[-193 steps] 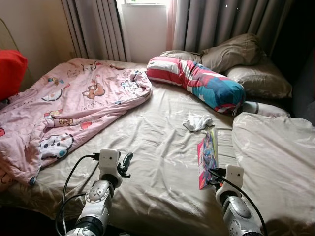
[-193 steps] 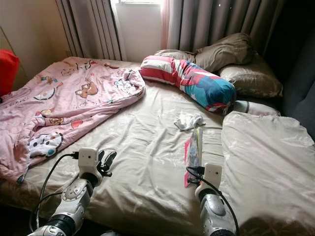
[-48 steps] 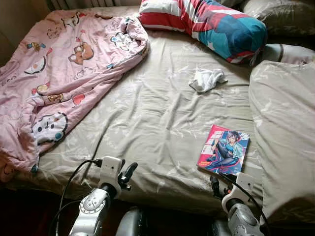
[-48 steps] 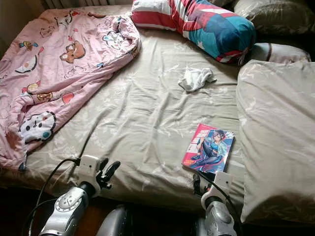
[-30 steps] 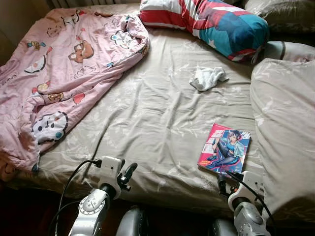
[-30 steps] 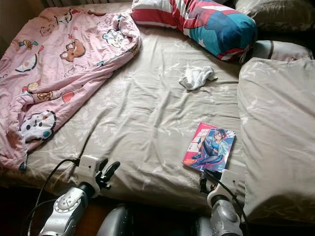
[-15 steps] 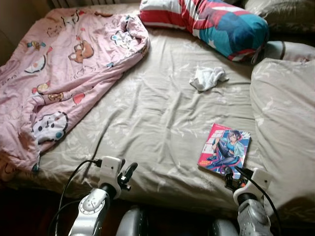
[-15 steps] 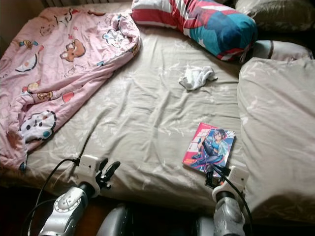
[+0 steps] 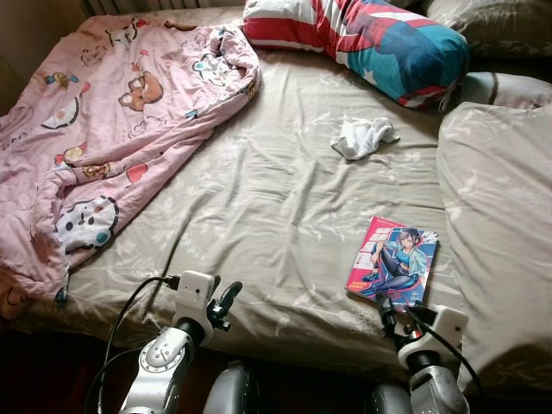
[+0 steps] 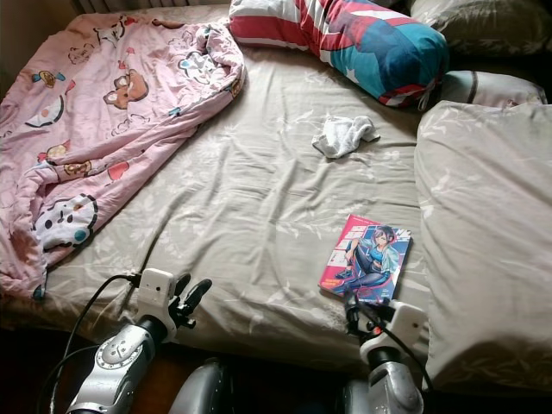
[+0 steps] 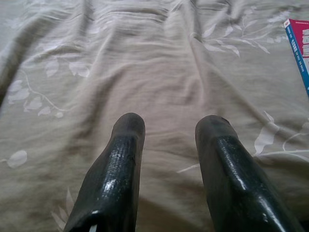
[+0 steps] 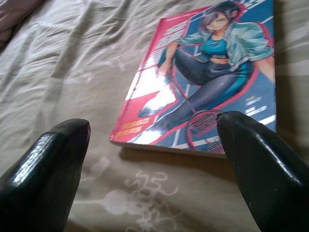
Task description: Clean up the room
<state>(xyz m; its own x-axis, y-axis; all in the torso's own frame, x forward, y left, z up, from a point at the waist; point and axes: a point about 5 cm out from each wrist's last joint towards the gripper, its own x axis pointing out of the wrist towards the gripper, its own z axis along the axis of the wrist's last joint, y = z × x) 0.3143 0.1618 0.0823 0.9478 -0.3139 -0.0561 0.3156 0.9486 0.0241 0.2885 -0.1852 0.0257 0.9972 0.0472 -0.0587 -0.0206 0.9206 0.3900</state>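
A pink and blue comic book (image 9: 393, 261) with a drawn figure on its cover lies flat on the beige bed sheet (image 9: 276, 207), near the front edge. My right gripper (image 12: 153, 123) hovers open just before the book's near edge, its two fingers (image 12: 48, 164) spread narrower than the book. My right wrist (image 10: 388, 323) sits low over the bed's front edge. Off to the left, my left gripper (image 9: 226, 297) is open over bare sheet, holding nothing. A crumpled white cloth (image 9: 362, 136) lies farther back on the sheet.
A rumpled pink cartoon blanket (image 9: 112, 129) covers the bed's left side. A striped red, white and teal bolster (image 9: 362, 39) lies across the head. A bulky beige duvet (image 9: 500, 216) lies along the right, close beside the book. Dark floor lies below the bed edge.
My right gripper has shifted a little to the left and now faces the book's near edge. The left arm and the things on the bed have stayed put.
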